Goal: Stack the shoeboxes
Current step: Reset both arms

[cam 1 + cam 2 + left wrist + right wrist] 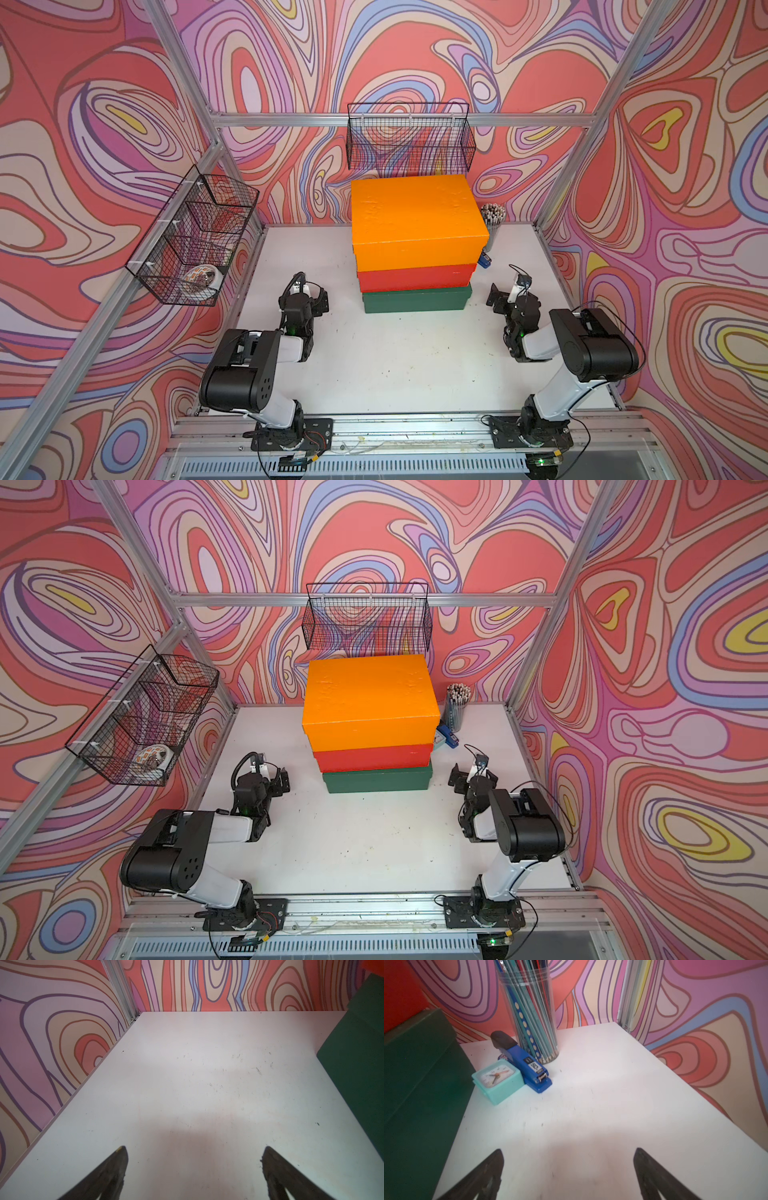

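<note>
Left end effector (194,1152) and right end effector (569,1150) both open, empty; shoeboxes (415,232) between them look stacked, so just retreat.

Above the dark green box (415,300) sit a red box (415,277) and an orange box (415,220). Beside the dark green box, the stapler (529,1064) is blue and the clock (497,1080) is mint green.

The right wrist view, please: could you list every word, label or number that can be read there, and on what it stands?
Nothing reads clearly.
Blue stapler: black-and-white label on top, too blurred to read.
Small mint-green square clock: dial marks too small to read.
Dark green cardboard shoebox: no print visible.
</note>
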